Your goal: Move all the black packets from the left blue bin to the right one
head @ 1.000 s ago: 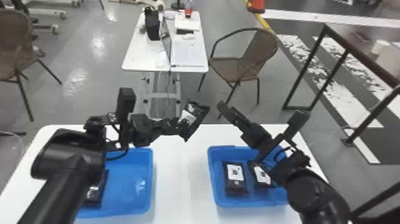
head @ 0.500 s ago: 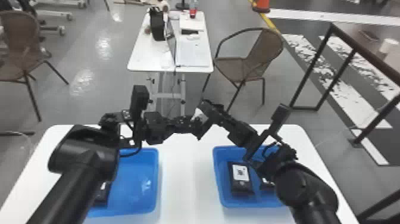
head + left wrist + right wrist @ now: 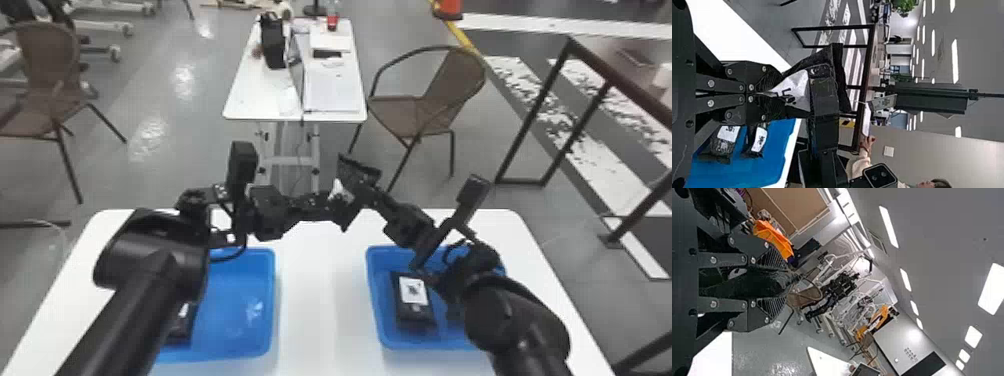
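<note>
Black packet (image 3: 796,84), its end gripped by left fingers (image 3: 756,70), extends between open right fingers (image 3: 756,315), above the table's far edge (image 3: 305,227).

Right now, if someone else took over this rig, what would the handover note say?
Left gripper: shut on a black packet, held up above the table.
Right gripper: at the same packet; I can't tell whether it has a hold.
Right bin: two black packets, one beside the other.
Left bin: at least one packet; the left arm hides part of it.
Done: two packets are in the right bin.
Left: place the held one there, then move what remains.
</note>
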`<act>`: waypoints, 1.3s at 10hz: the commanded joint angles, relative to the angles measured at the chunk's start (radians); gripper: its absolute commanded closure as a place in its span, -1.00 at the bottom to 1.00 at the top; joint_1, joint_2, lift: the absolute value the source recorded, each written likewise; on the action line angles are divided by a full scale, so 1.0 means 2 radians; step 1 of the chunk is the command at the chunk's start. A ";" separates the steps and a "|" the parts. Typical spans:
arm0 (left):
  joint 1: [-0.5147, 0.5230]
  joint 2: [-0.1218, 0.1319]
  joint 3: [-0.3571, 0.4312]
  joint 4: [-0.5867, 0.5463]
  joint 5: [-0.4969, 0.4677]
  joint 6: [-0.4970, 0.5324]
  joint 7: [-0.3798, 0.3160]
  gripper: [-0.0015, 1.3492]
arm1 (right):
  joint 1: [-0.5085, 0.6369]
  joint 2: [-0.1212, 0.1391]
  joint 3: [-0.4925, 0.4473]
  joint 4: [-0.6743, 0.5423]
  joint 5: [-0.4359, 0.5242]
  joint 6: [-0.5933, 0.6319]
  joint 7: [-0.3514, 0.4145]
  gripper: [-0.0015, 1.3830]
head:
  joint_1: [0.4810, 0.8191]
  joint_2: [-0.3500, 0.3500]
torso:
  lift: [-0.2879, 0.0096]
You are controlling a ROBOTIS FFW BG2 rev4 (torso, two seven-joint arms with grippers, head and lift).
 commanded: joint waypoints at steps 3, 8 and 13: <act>0.025 -0.001 0.027 -0.008 0.024 -0.020 0.043 -0.27 | 0.013 0.006 -0.004 0.004 -0.032 -0.027 0.005 0.81 | 0.27 -0.23 | 0.94; 0.168 0.018 0.140 -0.197 0.060 0.061 0.094 -1.00 | 0.053 -0.018 -0.111 0.021 -0.039 -0.026 0.008 0.81 | 0.27 -0.24 | 0.94; 0.245 0.027 0.218 -0.278 0.067 0.098 0.094 -0.80 | 0.029 -0.023 -0.131 0.192 -0.025 -0.027 0.008 0.73 | 0.27 -0.08 | 0.94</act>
